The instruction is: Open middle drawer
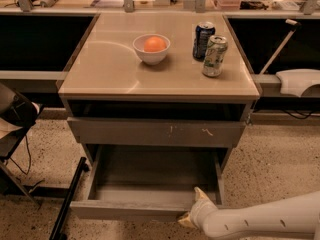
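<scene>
White-shelled arm (260, 221) comes in from the lower right corner, low over speckled floor (280, 169). Its pincer (192, 209) sits at the right end of the middle drawer's front panel, one cream tip rising over the top edge, the other below and outside. Whether it is released or clenched on the panel: cannot tell.

The middle drawer (150, 194), grey and handleless, stands pulled well out at the bottom of the unit, its deep boxy interior showing. A black pole (67, 199) leans along the floor just left of it.

Above it, a wider grey drawer front (125, 132) with white scratch marks right of centre, closed in line with the frame. Over that, a dark slot under the top.

Desk (110, 69), beige top. White bowl (151, 58) near centre holding an orange (155, 44). To the right, a silver-green can (214, 56) upright, with a dark blue can (203, 40) just behind and left of it, close together.
</scene>
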Tool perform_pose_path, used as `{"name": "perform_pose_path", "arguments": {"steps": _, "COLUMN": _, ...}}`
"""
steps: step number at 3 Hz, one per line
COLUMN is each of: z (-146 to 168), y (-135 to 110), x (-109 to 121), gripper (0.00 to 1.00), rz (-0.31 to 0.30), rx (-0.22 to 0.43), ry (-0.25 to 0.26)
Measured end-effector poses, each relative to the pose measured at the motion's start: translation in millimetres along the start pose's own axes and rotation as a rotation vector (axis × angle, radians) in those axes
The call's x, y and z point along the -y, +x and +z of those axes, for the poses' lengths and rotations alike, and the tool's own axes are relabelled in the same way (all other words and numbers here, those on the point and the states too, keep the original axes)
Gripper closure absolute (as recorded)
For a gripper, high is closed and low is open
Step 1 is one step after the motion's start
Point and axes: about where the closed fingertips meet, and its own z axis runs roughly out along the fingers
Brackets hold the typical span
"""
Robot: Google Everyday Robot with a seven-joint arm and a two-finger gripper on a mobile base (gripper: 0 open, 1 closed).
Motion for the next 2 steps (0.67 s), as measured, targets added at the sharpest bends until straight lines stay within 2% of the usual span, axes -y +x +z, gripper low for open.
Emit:
{"name": "perform_pose_path", "arguments": {"steps": 1, "z": 0.0, "y": 0.0, "x": 0.0, "gripper": 0.81, "rz": 0.0, "rx": 0.0, "ry": 0.0}}
{"name": "perform_pose_path", "arguments": {"steps": 2, "z": 0.0, "y": 0.0, "x": 0.0, "gripper": 0.58, "rz": 0.0, "rx": 0.0, "ry": 0.0}}
